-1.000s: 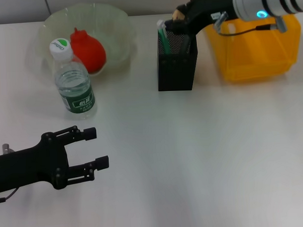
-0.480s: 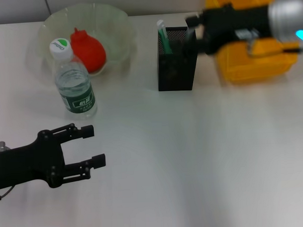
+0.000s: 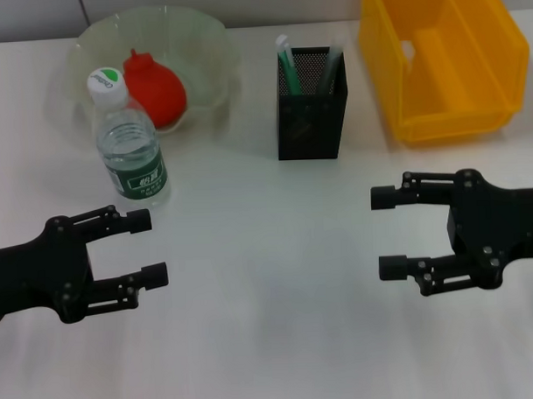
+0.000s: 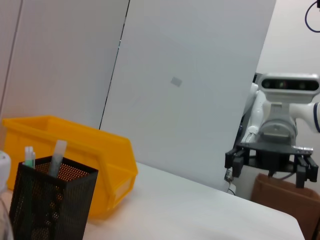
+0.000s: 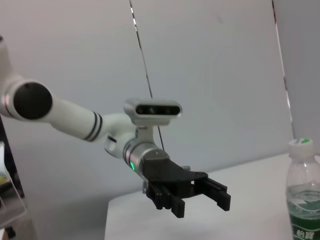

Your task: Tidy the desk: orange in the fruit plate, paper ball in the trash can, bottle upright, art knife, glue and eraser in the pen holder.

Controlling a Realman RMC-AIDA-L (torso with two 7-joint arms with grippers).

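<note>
Both pincers hover empty over the bare near part of the surface (image 3: 280,339), jaws spread: the left pincer (image 3: 150,247) at lower left, the right pincer (image 3: 386,233) at lower right. The orange (image 3: 156,89) lies in the fruit plate (image 3: 204,31) at upper left, the bottle (image 3: 129,143) stands upright just in front, the pen holder (image 3: 312,119) holds tools at upper centre, and the trash can (image 3: 446,71) sits upper right. The eraser and paper ball are not visible, so the tidying looks finished; the sound move is parking both arms low, clear of the bottle.
</note>
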